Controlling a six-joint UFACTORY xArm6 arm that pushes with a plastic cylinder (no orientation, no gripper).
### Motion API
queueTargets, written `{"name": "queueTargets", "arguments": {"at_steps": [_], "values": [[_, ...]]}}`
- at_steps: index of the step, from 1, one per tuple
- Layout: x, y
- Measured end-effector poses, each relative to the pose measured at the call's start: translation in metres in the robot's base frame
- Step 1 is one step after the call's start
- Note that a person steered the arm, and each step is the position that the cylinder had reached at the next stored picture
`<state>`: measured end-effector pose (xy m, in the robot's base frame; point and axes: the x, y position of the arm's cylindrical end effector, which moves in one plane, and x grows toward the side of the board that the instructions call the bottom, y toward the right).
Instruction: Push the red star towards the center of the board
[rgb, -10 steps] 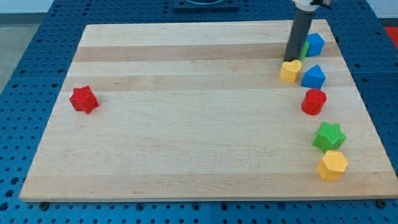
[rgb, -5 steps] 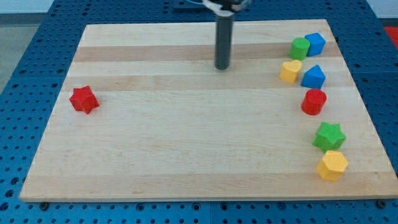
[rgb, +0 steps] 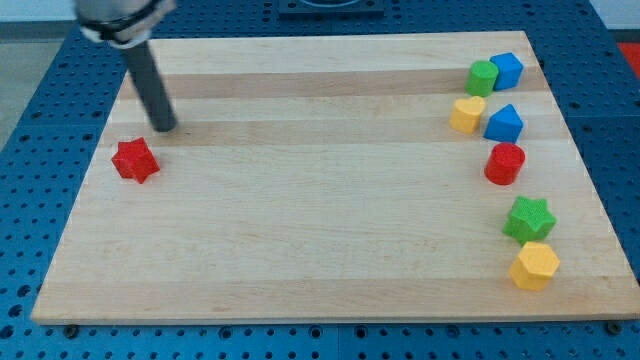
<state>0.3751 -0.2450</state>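
The red star lies near the left edge of the wooden board, about halfway down. My tip rests on the board just above and to the right of the star, a short gap away, not touching it. The dark rod rises from the tip toward the view's top left.
Along the right side of the board sit a green block, a blue cube, a yellow heart, a blue block, a red cylinder, a green star and a yellow hexagon.
My tip has swept left across the upper board, from beside the yellow heart at the right to just above the red star. No block has moved.
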Motion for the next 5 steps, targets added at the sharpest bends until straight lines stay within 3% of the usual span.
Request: {"name": "queueTargets", "arguments": {"at_steps": [1, 2, 3, 4, 5], "values": [[0.015, -0.049], [0.07, -0.06], [0.076, -0.059], [0.076, -0.04], [0.062, 0.015]]}}
